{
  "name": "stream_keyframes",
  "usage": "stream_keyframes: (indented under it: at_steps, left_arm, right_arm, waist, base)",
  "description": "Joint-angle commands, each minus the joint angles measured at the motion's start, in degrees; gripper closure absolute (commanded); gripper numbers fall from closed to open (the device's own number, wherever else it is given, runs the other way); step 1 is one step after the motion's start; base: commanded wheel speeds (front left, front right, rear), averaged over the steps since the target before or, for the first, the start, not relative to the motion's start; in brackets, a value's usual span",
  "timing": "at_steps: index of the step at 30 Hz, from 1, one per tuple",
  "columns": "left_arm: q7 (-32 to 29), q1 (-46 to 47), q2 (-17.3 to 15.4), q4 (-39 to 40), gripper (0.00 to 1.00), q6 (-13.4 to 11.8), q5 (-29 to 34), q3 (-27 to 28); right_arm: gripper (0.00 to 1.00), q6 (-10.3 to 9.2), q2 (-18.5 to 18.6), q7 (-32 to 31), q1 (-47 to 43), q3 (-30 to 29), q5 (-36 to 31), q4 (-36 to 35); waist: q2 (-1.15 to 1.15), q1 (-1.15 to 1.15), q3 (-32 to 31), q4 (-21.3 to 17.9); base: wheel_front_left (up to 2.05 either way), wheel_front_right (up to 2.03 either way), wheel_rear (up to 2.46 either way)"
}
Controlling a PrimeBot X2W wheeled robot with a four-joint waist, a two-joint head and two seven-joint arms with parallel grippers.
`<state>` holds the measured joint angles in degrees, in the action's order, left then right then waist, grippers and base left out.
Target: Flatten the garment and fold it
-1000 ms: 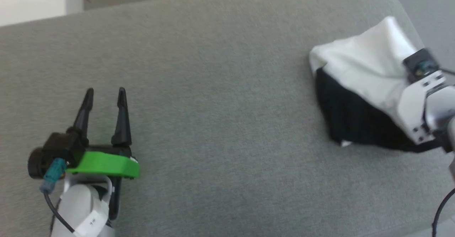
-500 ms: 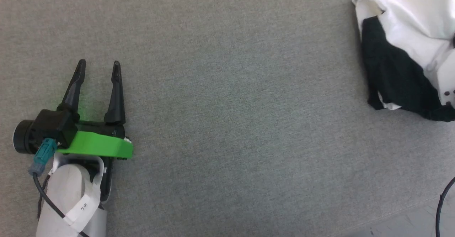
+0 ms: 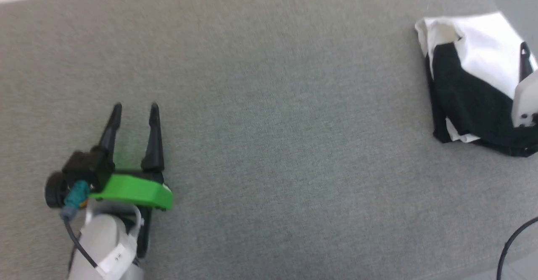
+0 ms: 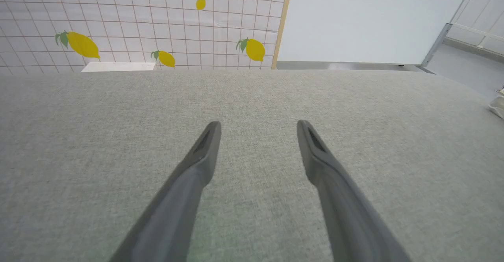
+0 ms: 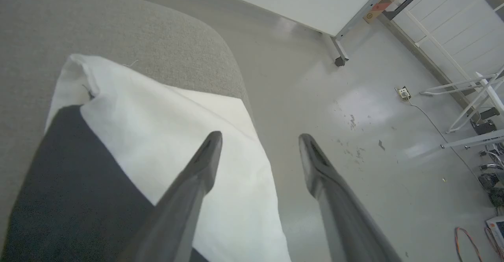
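Garment: the white shirt with black sleeve cloth point(image 3: 466, 91) lies as a bunched, folded-over bundle at the far right of the grey cloth-covered surface point(image 3: 269, 103), near its rounded corner; the white cloth is on the far side and the black cloth on the near side
Left gripper: the left gripper point(image 3: 135, 106), with two long dark fingers, sits at the lower left of the head view, well apart from the garment; it is released, with its fingers spread and nothing between them
Right gripper: the right gripper point(image 5: 260, 135) is released, its fingers wide apart and holding nothing; one finger crosses the white cloth and the other stands over the floor past the surface's edge; whether the first touches the cloth I cannot tell
Head view gives: one dark finger point(image 3: 523, 59) of the right gripper over the garment at the right edge, a bright green bracket point(image 3: 134, 189) behind the left fingers, and a black cable point(image 3: 510, 242) at the lower right
Left wrist view adds: bare grey cloth under the fingers, and beyond it a white tiled wall printed with yellow lemons point(image 4: 82, 45) beside a plain white panel point(image 4: 366, 18)
Right wrist view adds: the garment's white edge reaching the surface's rim, a pale glossy floor point(image 5: 354, 96), and coloured cables point(image 5: 468, 238) at the lower right
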<state>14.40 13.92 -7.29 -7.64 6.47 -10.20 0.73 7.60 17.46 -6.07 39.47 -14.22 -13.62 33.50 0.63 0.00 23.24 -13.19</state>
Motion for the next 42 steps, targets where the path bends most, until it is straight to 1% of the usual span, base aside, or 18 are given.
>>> stream_keyframes:
  at_steps: [1,5,10,16,18,22,25,28,31,34,42]
  left_arm:
    - [0.4,-1.4,0.5,-0.7,0.00,-0.2,-1.0,-0.1]
    - [0.5,-3.4,1.5,-2.7,0.00,-0.3,-2.2,-0.4]
    - [0.5,-4.8,1.8,-5.0,0.00,-0.1,-2.7,-1.4]
    - [0.6,-6.4,2.0,-7.0,0.00,-0.1,-3.0,-2.2]
    - [0.6,-6.8,2.1,-7.3,0.00,0.0,-3.0,-2.7]
    - [0.6,-7.4,2.6,-7.4,0.00,0.0,-3.4,-3.4]
    - [0.6,-8.0,3.0,-7.2,0.00,0.0,-3.5,-3.7]
    - [0.6,-8.6,3.2,-7.6,0.00,0.1,-3.6,-4.1]
    - [0.6,-9.2,3.4,-7.7,0.00,0.1,-3.7,-4.2]
    - [0.6,-9.6,3.6,-7.8,0.00,0.1,-3.8,-4.4]
    - [0.6,-10.3,3.9,-7.8,0.00,0.0,-4.0,-4.2]
  right_arm:
    - [0.00,-0.11,-0.9,1.6,-1.9,-0.2,1.4,-0.9]
    - [0.00,-0.11,-2.8,5.4,-7.4,-0.1,6.6,-5.1]
    - [0.00,-0.11,-5.7,9.1,-16.2,1.8,12.2,-14.3]
    - [0.00,-0.11,-10.6,11.0,-26.7,4.7,15.3,-26.0]
    - [0.00,-0.11,-12.1,11.4,-29.6,4.6,16.7,-28.9]
    - [0.00,-0.11,-13.7,12.7,-34.8,5.2,17.3,-32.4]
    - [0.00,-0.11,-14.3,13.5,-37.7,5.9,17.2,-33.9]
    - [0.00,-0.11,-14.5,14.1,-40.0,6.5,18.5,-34.7]
    - [0.00,-0.11,-14.6,14.4,-41.6,7.4,20.2,-34.5]
    - [0.00,-0.11,-14.6,14.6,-42.6,8.0,20.6,-34.3]
    - [0.00,-0.11,-14.6,15.1,-44.2,7.6,22.4,-33.2]
  waist:
    - [-0.63,0.00,-8.1,3.2]
    - [-0.63,0.00,-13.3,6.3]
    - [-0.63,0.00,-17.6,10.0]
    - [-0.63,0.00,-20.4,13.2]
    - [-0.63,0.00,-20.9,14.3]
    - [-0.63,0.00,-21.8,15.8]
    - [-0.63,0.00,-22.2,16.4]
    - [-0.63,0.00,-22.8,16.7]
    - [-0.63,0.00,-23.1,16.8]
    - [-0.63,0.00,-23.2,16.8]
    - [-0.63,0.00,-23.2,17.0]
  base:
    - [0.00,0.00,0.00]
    - [0.00,0.00,0.00]
    - [0.00,0.00,0.00]
    - [0.00,0.00,0.00]
    - [0.00,0.00,0.00]
    - [0.00,0.00,0.00]
    - [0.00,0.00,0.00]
    - [0.00,0.00,0.00]
    - [0.00,0.00,0.00]
    - [0.00,0.00,0.00]
    - [0.00,0.00,0.00]
